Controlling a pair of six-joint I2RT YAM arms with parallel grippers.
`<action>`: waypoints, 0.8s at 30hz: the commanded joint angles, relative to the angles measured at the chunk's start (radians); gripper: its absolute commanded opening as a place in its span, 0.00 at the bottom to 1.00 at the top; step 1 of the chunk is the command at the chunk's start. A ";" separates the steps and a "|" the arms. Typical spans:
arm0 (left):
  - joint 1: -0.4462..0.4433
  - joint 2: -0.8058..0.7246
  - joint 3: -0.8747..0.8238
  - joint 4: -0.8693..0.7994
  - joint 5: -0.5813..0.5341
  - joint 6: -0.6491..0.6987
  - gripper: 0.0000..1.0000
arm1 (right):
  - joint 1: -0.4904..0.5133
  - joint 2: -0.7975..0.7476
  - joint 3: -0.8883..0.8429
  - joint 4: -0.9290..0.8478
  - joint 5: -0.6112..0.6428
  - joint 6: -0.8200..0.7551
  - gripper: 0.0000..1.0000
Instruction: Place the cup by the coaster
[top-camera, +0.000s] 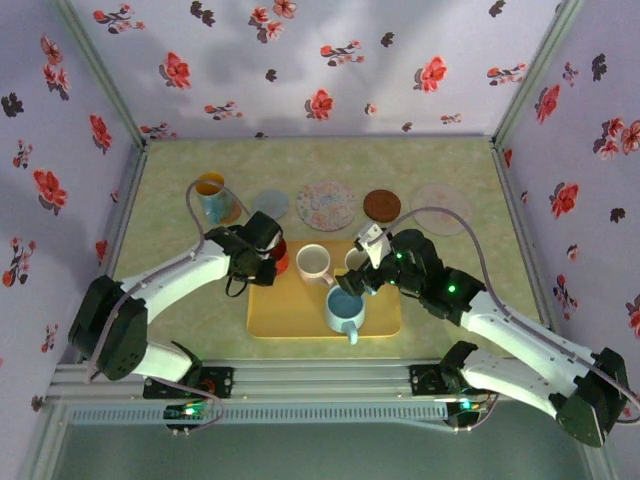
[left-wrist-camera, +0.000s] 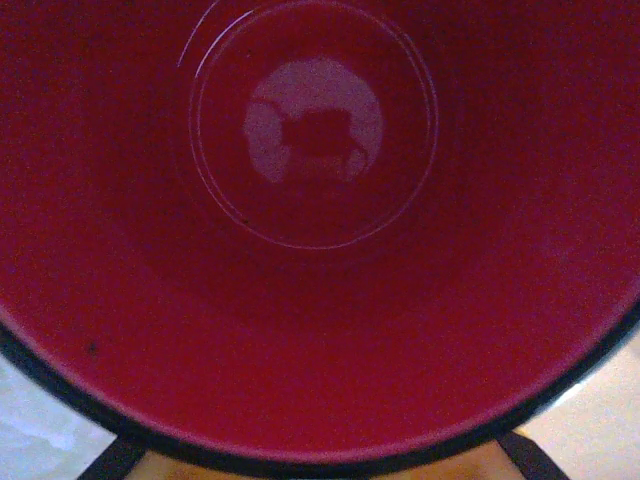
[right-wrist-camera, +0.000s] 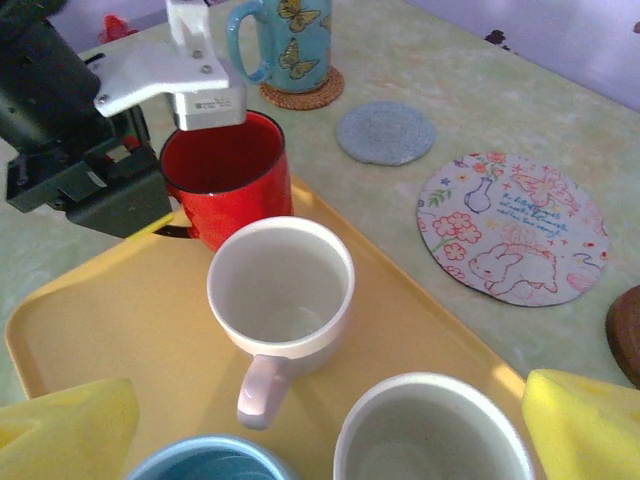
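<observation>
Left wrist view looks straight down into the red cup (left-wrist-camera: 320, 250), rim cut off at the edges. From the right wrist you get the grip: left gripper (right-wrist-camera: 207, 125) pinched on the cup's handle at the yellow tray's (right-wrist-camera: 120, 320) far corner. Base hidden, so you can't tell if it's lifted. Top view: left arm reaches in, wrist covering most of the cup. Right gripper (right-wrist-camera: 325, 430) is spread wide, empty, over the white mugs (right-wrist-camera: 280, 290).

Cups (top-camera: 314, 263) on tray (top-camera: 290, 318), coasters (top-camera: 325, 203) in row behind
</observation>
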 joint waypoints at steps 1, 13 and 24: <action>-0.005 -0.055 0.035 0.014 -0.067 -0.029 0.00 | -0.006 -0.026 0.003 0.031 0.039 0.031 0.99; 0.001 -0.076 0.132 0.010 -0.177 -0.035 0.00 | -0.012 -0.022 -0.002 0.052 0.122 0.100 0.99; 0.069 0.052 0.237 0.067 -0.182 0.054 0.00 | -0.031 0.064 0.016 0.144 0.134 0.093 1.00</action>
